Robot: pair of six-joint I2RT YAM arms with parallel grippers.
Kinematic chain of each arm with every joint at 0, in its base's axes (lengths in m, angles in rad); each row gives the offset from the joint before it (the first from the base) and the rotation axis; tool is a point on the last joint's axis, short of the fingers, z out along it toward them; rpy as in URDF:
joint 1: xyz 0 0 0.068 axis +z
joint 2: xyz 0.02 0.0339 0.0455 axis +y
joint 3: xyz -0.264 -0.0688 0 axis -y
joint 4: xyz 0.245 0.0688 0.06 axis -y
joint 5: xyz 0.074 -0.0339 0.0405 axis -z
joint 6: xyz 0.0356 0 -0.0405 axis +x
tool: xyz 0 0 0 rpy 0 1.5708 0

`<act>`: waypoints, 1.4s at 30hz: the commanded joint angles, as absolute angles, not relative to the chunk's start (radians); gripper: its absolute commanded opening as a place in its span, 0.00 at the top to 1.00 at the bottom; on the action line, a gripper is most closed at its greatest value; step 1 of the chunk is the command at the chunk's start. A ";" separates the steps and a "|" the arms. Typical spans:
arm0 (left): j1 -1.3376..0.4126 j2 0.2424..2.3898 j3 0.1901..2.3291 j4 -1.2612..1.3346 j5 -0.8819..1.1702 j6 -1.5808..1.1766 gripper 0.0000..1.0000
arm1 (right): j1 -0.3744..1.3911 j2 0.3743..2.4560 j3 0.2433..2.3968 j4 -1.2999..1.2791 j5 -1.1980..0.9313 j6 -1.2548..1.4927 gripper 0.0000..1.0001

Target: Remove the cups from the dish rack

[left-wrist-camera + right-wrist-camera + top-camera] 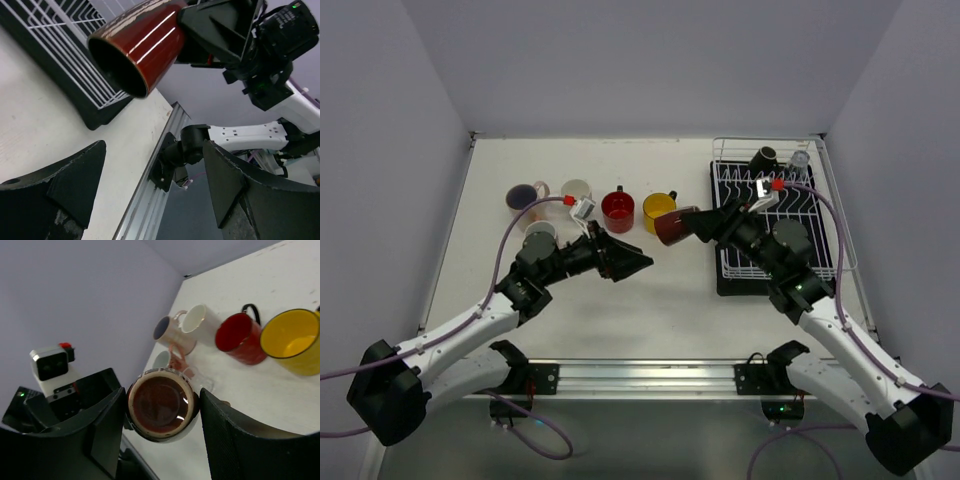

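Observation:
My right gripper point(678, 225) is shut on a brown mug point(670, 228) and holds it on its side above the table, left of the white wire dish rack point(820, 225). In the right wrist view the mug point(161, 404) sits between the fingers point(107, 425), base toward the camera. My left gripper point(632, 262) is open and empty, pointing at the mug from the left. In the left wrist view, the mug point(140, 45) hangs above its open jaws. A black mug point(763, 158) and a clear glass point(800, 158) stand at the rack's far end.
On the table stand a pale mug with purple inside point(525, 197), a white mug point(577, 190), a red mug point(618, 210) and a yellow mug point(660, 210) in a row. A small white cup point(540, 232) stands by the left arm. The rack rests on a black tray point(725, 285).

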State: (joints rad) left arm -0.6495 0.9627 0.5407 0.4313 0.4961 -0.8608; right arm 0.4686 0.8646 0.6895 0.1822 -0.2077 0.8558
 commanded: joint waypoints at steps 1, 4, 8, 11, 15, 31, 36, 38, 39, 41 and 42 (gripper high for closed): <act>-0.705 0.974 0.554 0.633 0.468 -0.960 0.18 | 0.503 0.805 0.644 0.388 -0.310 0.988 1.00; -0.742 1.003 0.566 0.660 0.437 -0.962 0.21 | 0.535 0.784 0.608 0.408 -0.321 1.014 1.00; -0.762 1.022 0.555 0.722 0.413 -0.986 0.24 | 0.563 0.770 0.565 0.431 -0.316 1.040 1.00; -0.779 1.029 0.560 0.752 0.406 -0.986 0.27 | 0.577 0.767 0.549 0.433 -0.310 1.040 1.00; -0.785 1.055 0.561 0.794 0.403 -0.988 0.32 | 0.601 0.798 0.529 0.477 -0.324 1.069 1.00; -0.784 0.974 0.844 -0.021 0.135 -0.545 1.00 | 0.634 0.729 0.518 0.266 -0.126 0.957 0.01; -0.785 1.155 1.035 -0.427 0.021 -0.373 1.00 | 0.634 0.644 0.561 -0.023 0.044 0.832 0.01; -0.785 1.254 1.100 -0.512 0.011 -0.344 1.00 | 0.634 0.600 0.564 -0.095 0.078 0.801 0.01; -0.785 1.282 1.115 -0.534 0.006 -0.316 1.00 | 0.634 0.586 0.566 -0.112 0.099 0.795 0.01; -0.784 1.374 1.155 -0.572 -0.044 -0.295 1.00 | 0.634 0.542 0.563 -0.142 0.117 0.784 0.01; -0.785 1.400 1.175 -0.603 -0.052 -0.279 1.00 | 0.632 0.528 0.558 -0.152 0.130 0.775 0.01</act>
